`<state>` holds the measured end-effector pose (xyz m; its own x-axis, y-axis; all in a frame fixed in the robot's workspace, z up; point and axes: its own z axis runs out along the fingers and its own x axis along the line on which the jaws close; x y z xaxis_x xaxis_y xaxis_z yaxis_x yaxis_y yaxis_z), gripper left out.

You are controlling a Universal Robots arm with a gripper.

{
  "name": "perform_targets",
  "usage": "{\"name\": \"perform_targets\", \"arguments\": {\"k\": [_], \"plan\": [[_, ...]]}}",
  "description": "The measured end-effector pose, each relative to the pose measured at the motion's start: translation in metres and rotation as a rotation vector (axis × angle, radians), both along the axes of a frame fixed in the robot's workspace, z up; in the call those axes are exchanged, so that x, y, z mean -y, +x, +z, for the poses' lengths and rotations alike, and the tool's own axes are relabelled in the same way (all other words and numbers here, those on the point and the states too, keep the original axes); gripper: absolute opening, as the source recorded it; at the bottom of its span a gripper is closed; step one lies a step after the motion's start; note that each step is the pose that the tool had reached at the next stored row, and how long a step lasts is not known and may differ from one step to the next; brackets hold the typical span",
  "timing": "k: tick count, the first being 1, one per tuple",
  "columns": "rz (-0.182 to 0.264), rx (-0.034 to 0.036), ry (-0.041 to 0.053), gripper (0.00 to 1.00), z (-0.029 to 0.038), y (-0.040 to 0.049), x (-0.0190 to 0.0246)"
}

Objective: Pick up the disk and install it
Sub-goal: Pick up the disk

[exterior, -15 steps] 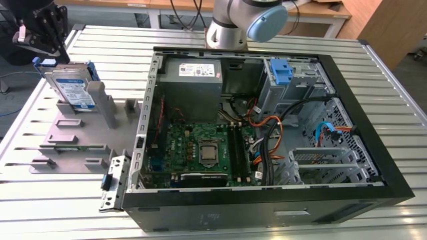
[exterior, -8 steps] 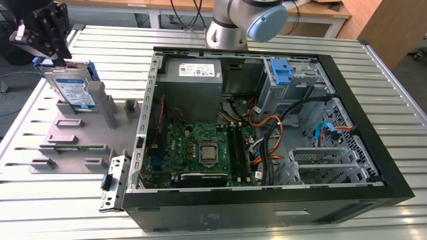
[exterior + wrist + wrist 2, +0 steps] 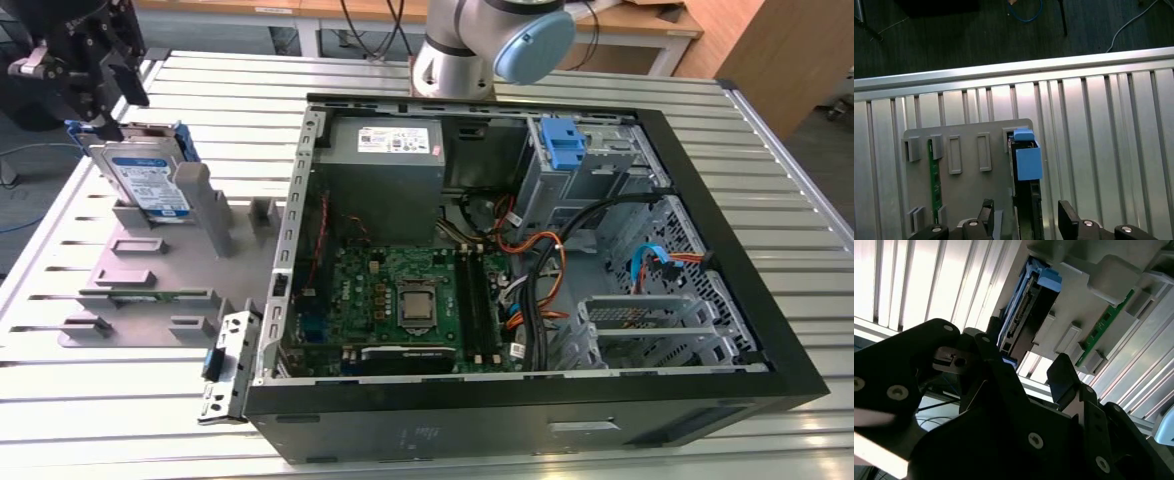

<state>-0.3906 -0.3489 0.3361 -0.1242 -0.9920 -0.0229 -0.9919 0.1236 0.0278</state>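
The black two-fingered gripper (image 3: 114, 105) hangs pointing straight down, fingers (image 3: 1069, 217) spread apart either side of the silver blue-railed disk (image 3: 140, 178). The disk stands upright in a grey plastic holder (image 3: 147, 270), at ten o'clock from the open black computer case (image 3: 787, 330).

stickers on the disk (image 3: 144, 182) and power supply (image 3: 387, 150) — no print legible.

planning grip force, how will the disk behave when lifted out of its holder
Probably rigid: the disk looks like a metal slab. Likely heavy for its size. Standing on edge in the holder, it could tip or bind if pulled crookedly.
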Motion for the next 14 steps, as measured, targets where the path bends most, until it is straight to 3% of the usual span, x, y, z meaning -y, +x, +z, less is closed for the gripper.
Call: {"name": "perform_targets", "arguments": {"k": [1,2,6,14], "plan": [[0.0,0.0,0.0,0.58,0.0,0.0,0.0],[0.0,0.0,0.0,0.64,0.0,0.0,0.0],[0.012,0.0,0.0,0.64,-0.0002,0.0,0.0],[0.122,0.0001,0.0001,0.64,-0.005,0.0,0.0]]}}
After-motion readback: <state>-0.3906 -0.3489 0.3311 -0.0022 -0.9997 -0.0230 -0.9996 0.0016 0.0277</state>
